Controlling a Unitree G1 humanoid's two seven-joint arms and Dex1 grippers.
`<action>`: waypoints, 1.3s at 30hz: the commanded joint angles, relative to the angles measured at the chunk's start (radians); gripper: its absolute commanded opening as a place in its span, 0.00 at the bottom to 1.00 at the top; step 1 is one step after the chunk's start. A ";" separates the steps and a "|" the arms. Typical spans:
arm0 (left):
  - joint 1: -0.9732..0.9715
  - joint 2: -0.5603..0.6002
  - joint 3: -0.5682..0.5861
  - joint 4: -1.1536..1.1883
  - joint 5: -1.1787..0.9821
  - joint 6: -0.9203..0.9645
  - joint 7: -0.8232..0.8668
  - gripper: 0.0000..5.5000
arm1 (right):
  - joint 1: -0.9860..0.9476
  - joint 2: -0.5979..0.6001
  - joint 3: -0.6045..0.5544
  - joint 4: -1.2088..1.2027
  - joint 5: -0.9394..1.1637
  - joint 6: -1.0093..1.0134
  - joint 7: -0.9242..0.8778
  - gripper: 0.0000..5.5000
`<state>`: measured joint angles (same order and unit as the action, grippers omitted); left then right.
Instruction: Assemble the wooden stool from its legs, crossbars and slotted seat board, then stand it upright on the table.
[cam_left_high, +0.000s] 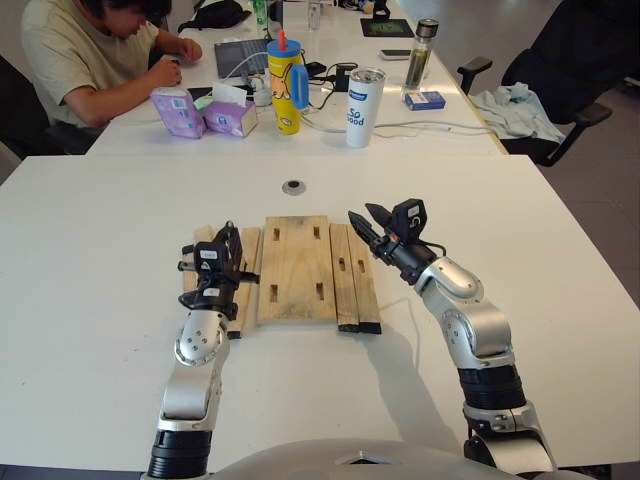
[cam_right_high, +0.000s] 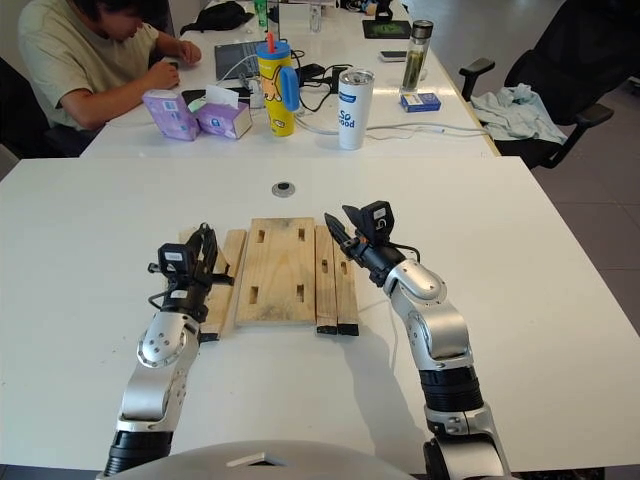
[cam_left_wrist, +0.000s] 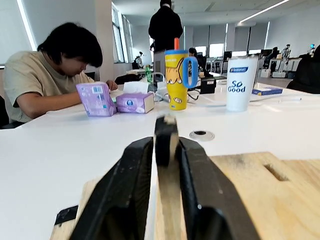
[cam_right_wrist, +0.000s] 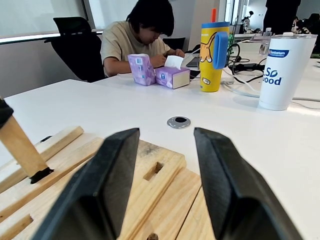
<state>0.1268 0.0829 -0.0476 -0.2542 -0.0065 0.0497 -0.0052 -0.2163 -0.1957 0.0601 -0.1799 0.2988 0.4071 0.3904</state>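
- None of the stool looks joined yet. Every wooden part but the bar in the left tool lies loose on the tabletop (cam_left_high: 100, 300), so fitting legs and crossbars into the slots and standing the stool upright all seem left to do.
- The slotted seat board (cam_left_high: 295, 268) lies flat in the middle with its slots facing up. Its long axis runs away from the robot toward the far tabletop edge.
- The right-hand planks (cam_left_high: 355, 280) lie tight against the seat board's right edge and parallel to it. The left-hand planks (cam_left_high: 250, 262) lie just beside its other edge, pointing the same way.
- The left tool (cam_left_high: 228, 258), left of the seat board, is clamped on a narrow wooden bar (cam_right_wrist: 20, 145). The bar tilts, and its dark-tipped lower end appears to rest on the planks there.
- The right tool (cam_left_high: 365, 220) hovers above the far end of the right-hand planks, fingers apart, gripping nothing.
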 joint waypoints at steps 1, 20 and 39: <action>-0.028 -0.005 0.012 -0.069 -0.012 0.001 -0.010 0.28 | -0.007 0.008 0.003 0.011 -0.003 -0.008 0.002 0.37; -0.593 0.043 0.174 -0.091 -0.170 0.438 -0.005 0.44 | -0.043 0.043 0.009 0.079 -0.024 -0.067 -0.002 0.37; -0.332 0.023 0.097 0.076 -0.111 0.454 -0.013 0.44 | -0.030 0.070 0.009 0.088 -0.040 -0.103 -0.029 0.37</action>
<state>-0.2657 0.1220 0.0516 -0.2239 -0.1164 0.4742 -0.0138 -0.2462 -0.1293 0.0740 -0.0931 0.2610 0.3120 0.3674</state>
